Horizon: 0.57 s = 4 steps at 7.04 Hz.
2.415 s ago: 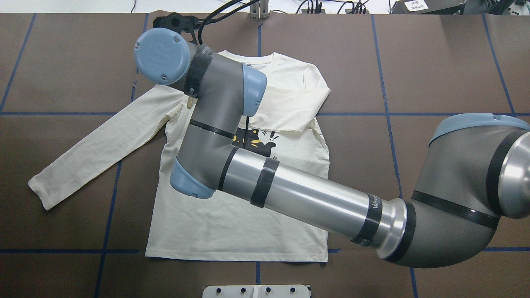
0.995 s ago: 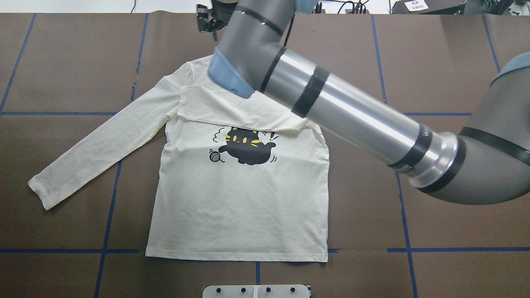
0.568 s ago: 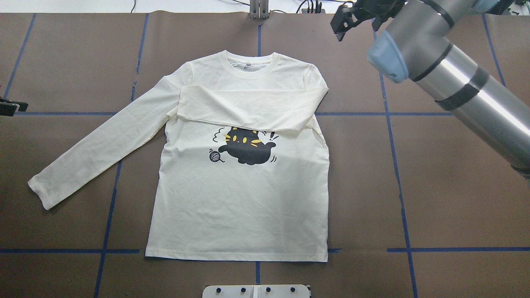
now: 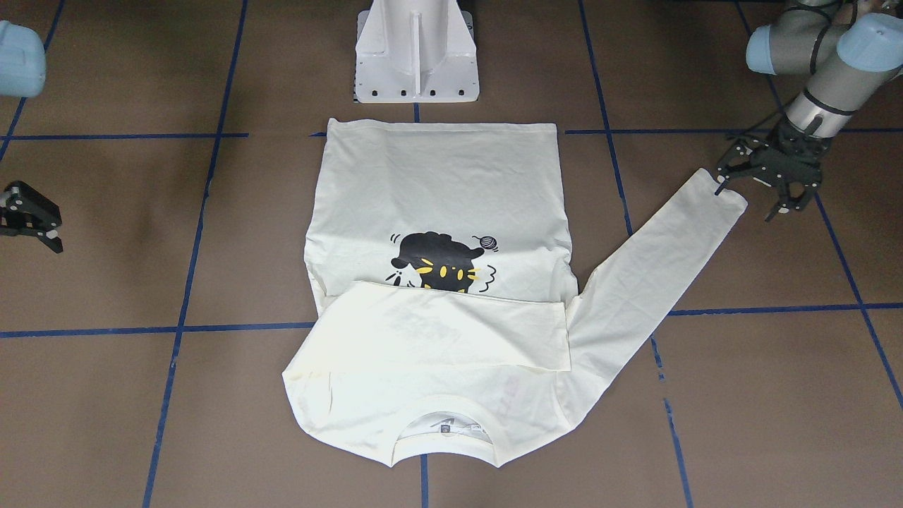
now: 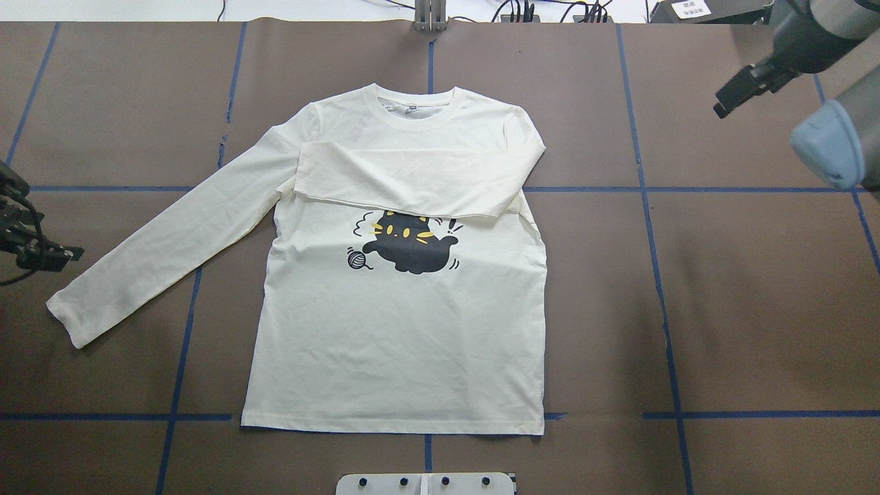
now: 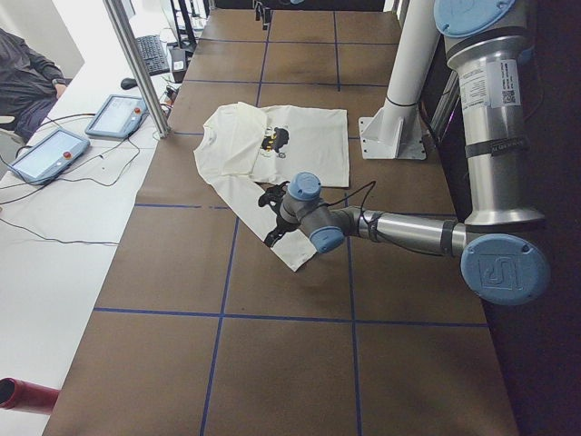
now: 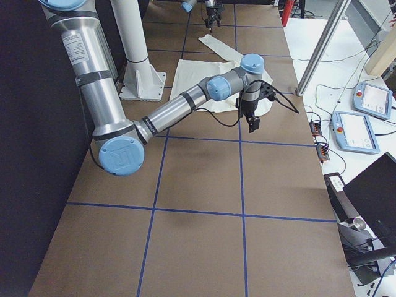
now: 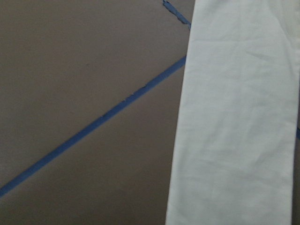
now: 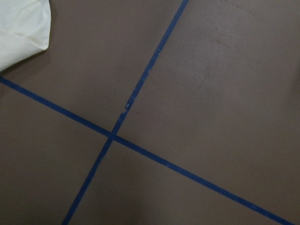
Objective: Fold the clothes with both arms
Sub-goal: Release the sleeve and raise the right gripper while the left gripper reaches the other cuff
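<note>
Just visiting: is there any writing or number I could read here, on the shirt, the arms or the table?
Nothing here reads clearly.
The neck label inside the T-shirt: too small to read.
The cat print: no letters show.
The sticker on the left arm: too small to read.
The sticker on the right arm: too small to read.
The white sheet in the overhead view's corner: blurred.

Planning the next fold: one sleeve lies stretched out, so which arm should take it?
Left. The left gripper hangs open beside the cuff of the outstretched sleeve; the right gripper is across the T-shirt, far from it.
</note>
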### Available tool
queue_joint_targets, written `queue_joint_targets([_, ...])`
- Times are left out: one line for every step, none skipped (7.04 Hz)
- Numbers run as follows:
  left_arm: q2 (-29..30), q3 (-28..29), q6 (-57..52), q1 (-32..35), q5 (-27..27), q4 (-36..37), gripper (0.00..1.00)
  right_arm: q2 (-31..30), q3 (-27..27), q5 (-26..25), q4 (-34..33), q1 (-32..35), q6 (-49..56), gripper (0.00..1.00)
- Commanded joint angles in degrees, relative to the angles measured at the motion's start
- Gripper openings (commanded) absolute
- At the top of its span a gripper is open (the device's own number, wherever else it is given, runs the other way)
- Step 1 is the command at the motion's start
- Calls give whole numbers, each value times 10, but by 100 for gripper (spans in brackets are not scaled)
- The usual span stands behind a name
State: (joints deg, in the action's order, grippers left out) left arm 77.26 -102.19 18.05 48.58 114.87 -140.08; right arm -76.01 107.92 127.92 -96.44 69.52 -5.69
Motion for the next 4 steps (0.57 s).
queue_joint_targets([-54, -6, 26, -78, -53, -52, 100, -62, 36, 5, 3, 12, 9, 100])
queue_joint_targets([-55, -6, 27, -97, -64, -52, 100, -65, 40, 6, 2, 18, 9, 100])
queue_joint_targets([-55, -1, 27, -112, -76, -52, 98, -69, 40, 5, 2, 19, 9, 100])
queue_joint_targets([-55, -1, 27, -117, -77, -52, 92, -72, 40, 5, 2, 19, 9, 100])
